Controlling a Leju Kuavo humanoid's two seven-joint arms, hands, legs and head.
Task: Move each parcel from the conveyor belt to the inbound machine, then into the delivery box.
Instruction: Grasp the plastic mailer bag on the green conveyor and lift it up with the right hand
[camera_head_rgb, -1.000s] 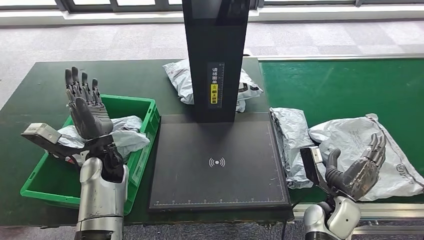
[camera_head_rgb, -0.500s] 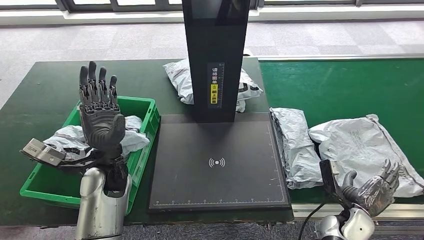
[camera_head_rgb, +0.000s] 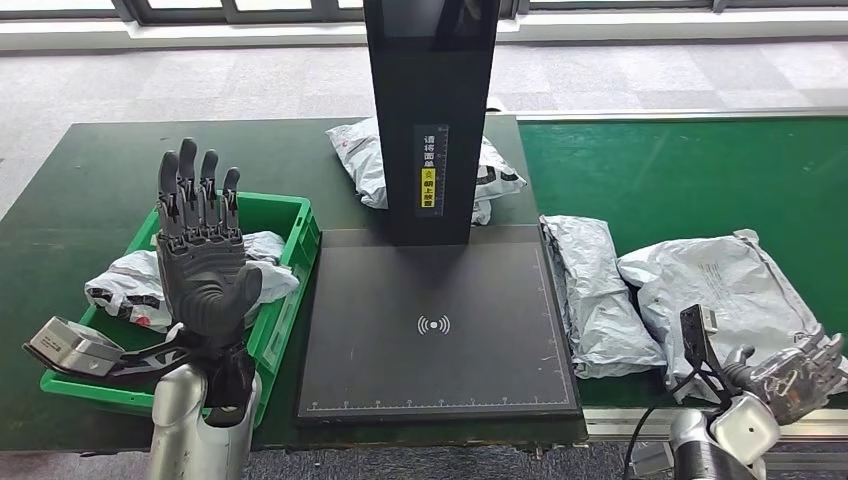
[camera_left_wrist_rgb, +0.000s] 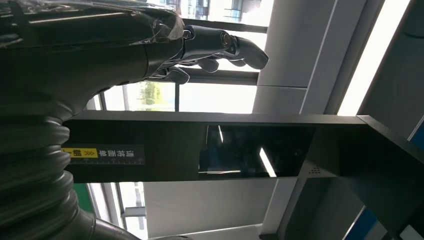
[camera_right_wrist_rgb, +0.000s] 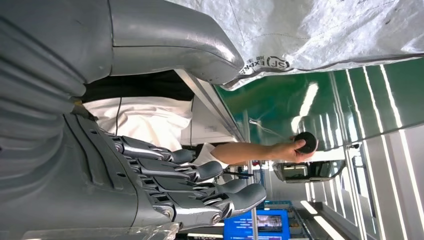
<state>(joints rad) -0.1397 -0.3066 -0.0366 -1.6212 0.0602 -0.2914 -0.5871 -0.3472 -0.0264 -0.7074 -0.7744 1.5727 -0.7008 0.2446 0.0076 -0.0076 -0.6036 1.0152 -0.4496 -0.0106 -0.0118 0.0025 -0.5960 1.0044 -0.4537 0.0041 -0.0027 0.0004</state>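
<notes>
1. Parcels are what matter here, and neither hand holds one: the right hand (camera_head_rgb: 795, 370) hangs low at the near edge of the conveyor belt (camera_head_rgb: 690, 170), fingers loosely apart and curled a little around nothing, as the right wrist view also shows (camera_right_wrist_rgb: 150, 190).
2. Just beyond that hand, touching or nearly touching its fingertips, lies the large grey parcel (camera_head_rgb: 725, 295), flat on the belt near its near edge; its long axis runs roughly from near to far, slightly slanted.
3. Beside it, towards the inbound machine (camera_head_rgb: 437, 320), lies the narrower parcel (camera_head_rgb: 595, 290), long axis also near to far, its edge right against the machine's dark plate.
4. The left hand (camera_head_rgb: 205, 265) is raised upright over the green delivery box (camera_head_rgb: 290, 290), palm facing the camera, fingers straight and spread, holding nothing.
5. Inside the box, behind that hand, rests a crumpled parcel (camera_head_rgb: 135, 285), apparently already delivered.
6. Another parcel (camera_head_rgb: 365, 160) lies behind the machine's column on the far part of the table.
7. My judgement: the right hand is far nearer the two belt parcels, so the next pickup is its job, reaching forward and slightly inward.
</notes>
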